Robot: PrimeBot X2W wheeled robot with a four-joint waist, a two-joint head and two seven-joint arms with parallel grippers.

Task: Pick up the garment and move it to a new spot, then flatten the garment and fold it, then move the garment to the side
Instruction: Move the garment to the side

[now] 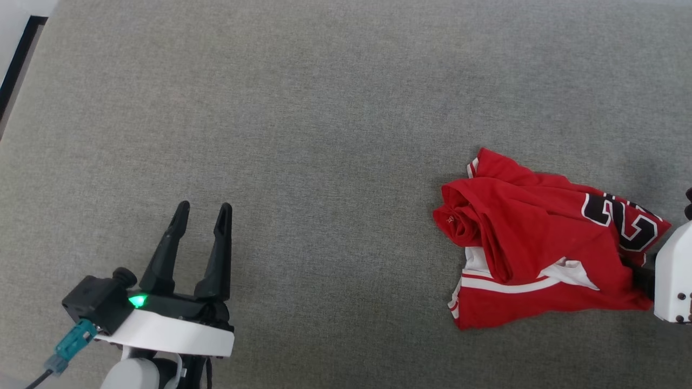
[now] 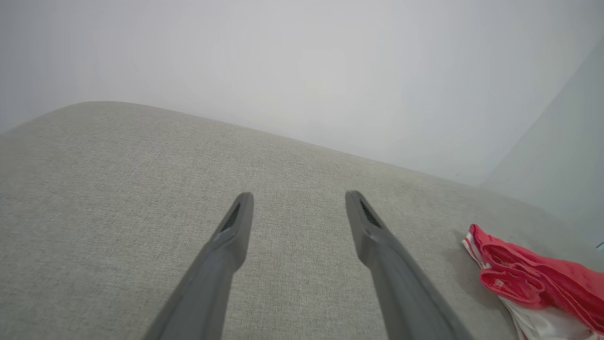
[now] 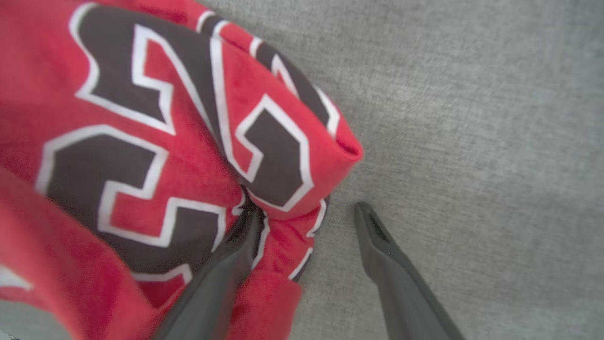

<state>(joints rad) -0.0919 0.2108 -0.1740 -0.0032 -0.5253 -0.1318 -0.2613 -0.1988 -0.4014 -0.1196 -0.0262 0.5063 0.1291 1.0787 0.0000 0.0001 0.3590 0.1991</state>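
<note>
Overall light: soft, even and fairly bright, with no hard glare on the grey surface.
Shadows: a faint soft one lay beside the garment on the side facing the left gripper. A darker sliver sat under the fold just ahead of the right gripper.
Head view: sharp, you could read the weave.
Left wrist view: the wall beyond the fingertips was washed out to a pale haze, and the wide lens bowed the surface's far edge.
Right wrist view: cloth nearest the fingers was blurry, but the lettering was crisp, with clear white outlines.
</note>
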